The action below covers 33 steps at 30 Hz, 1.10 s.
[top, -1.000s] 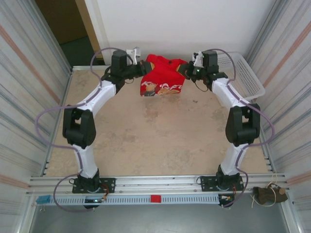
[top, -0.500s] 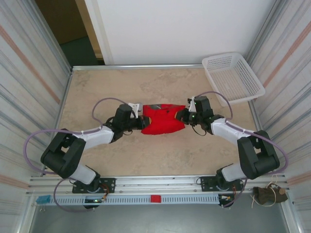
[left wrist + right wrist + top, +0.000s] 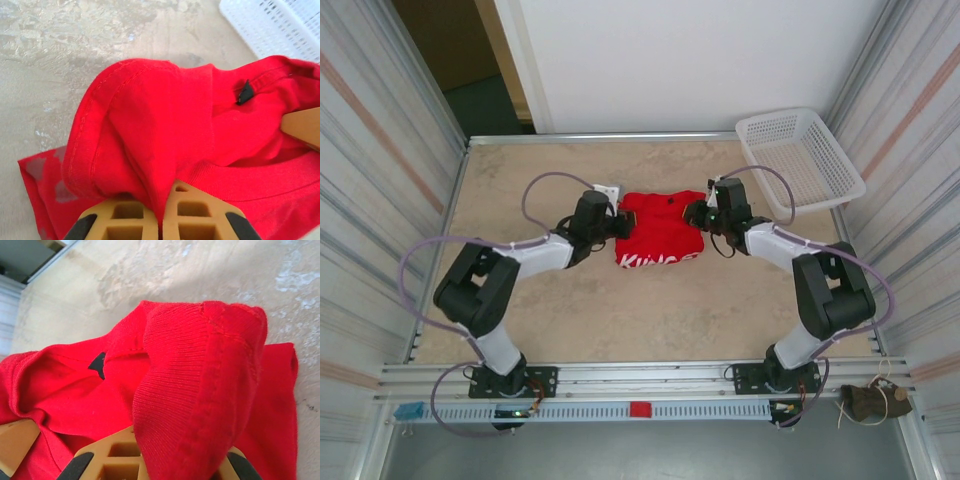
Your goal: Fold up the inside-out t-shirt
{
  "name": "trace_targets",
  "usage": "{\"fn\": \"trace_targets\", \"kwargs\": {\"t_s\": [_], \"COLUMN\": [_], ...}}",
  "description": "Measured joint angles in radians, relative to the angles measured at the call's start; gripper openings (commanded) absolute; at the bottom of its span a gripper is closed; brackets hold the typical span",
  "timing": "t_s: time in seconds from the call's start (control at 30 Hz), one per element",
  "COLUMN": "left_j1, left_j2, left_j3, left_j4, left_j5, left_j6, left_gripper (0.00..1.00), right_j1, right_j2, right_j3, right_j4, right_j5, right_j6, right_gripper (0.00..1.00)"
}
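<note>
Nearest me, both arms reach forward from their bases and bend inward over the table [image 3: 620,320]. Mid-table I see the inside-out t-shirt [image 3: 658,240], a bunched red heap, its lower part lying on the surface, white lettering along the near edge. I've got the left gripper [image 3: 616,226] at its left end, fingers [image 3: 125,220] pinched tight on a fold. The right gripper [image 3: 697,213] is at the right end, clamped on a hemmed edge draping over its fingers [image 3: 107,460]. There's a small black tag [image 3: 245,92] on the cloth between them. Farther right is the white basket [image 3: 800,155], apart from the shirt.
</note>
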Motion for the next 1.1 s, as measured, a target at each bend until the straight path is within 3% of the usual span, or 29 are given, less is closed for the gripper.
{"fn": "trace_targets", "kwargs": {"t_s": [0.3,0.33,0.4,0.47,0.5,0.6,0.63,0.7,0.8,0.93,1.1], "left_j1": [0.013,0.013,0.013,0.013,0.015,0.021,0.026,0.036,0.061,0.082,0.034], "left_j2": [0.148,0.159,0.179,0.190,0.191,0.191,0.190,0.175,0.107,-0.060,-0.186], "left_j3": [0.077,0.084,0.099,0.105,0.105,0.109,0.113,0.116,0.116,0.119,0.105], "left_j4": [-0.041,-0.045,-0.059,-0.071,-0.081,-0.110,-0.122,-0.150,-0.201,-0.250,-0.187], "left_j5": [-0.051,-0.061,-0.079,-0.103,-0.114,-0.129,-0.131,-0.134,-0.125,-0.092,0.008], "left_j6": [0.015,0.012,0.005,-0.005,-0.009,-0.008,-0.008,-0.004,-0.002,-0.013,-0.116], "left_gripper": [0.00,0.00,0.00,0.00,0.10,0.47,0.55,0.65,0.74,0.76,0.75], "right_j1": [-0.010,-0.012,-0.016,-0.020,-0.025,-0.048,-0.058,-0.075,-0.092,-0.067,-0.021], "right_j2": [0.195,0.224,0.272,0.304,0.308,0.285,0.261,0.192,0.054,-0.084,-0.078], "right_j3": [0.098,0.124,0.174,0.219,0.233,0.229,0.213,0.171,0.121,0.119,0.106], "right_j4": [-0.012,-0.021,-0.045,-0.073,-0.084,-0.100,-0.104,-0.120,-0.158,-0.177,-0.140], "right_j5": [0.026,0.025,0.019,0.021,0.021,0.021,0.021,0.019,0.003,-0.051,-0.134], "right_j6": [0.000,0.000,-0.002,-0.010,-0.017,-0.024,-0.023,-0.018,-0.007,0.012,0.062], "right_gripper": [0.00,0.06,0.31,0.48,0.53,0.56,0.57,0.56,0.44,0.20,0.05]}}
